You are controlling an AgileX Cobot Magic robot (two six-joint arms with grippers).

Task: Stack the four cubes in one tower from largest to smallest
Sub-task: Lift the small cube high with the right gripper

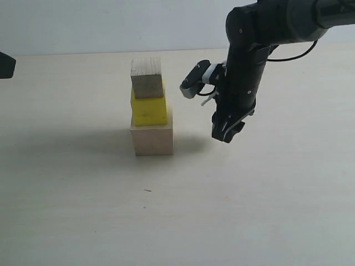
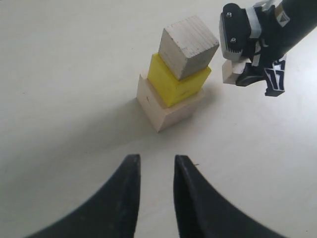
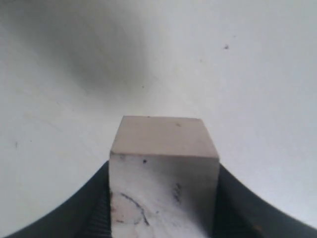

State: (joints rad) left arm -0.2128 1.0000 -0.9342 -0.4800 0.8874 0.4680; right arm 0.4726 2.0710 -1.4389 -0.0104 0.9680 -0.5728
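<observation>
Desk: pale, set against a white wall.
Count: I see four cubes, three pale wood and one yellow.
Tower: three high, long axis vertical; large wood cube at the base, yellow cube on it, small wood cube on top, twisted slightly.
Right end effector: clamped on the fourth cube, beside the tower, seemingly off the desk.
Left end effector: jaws slightly apart, empty.
</observation>
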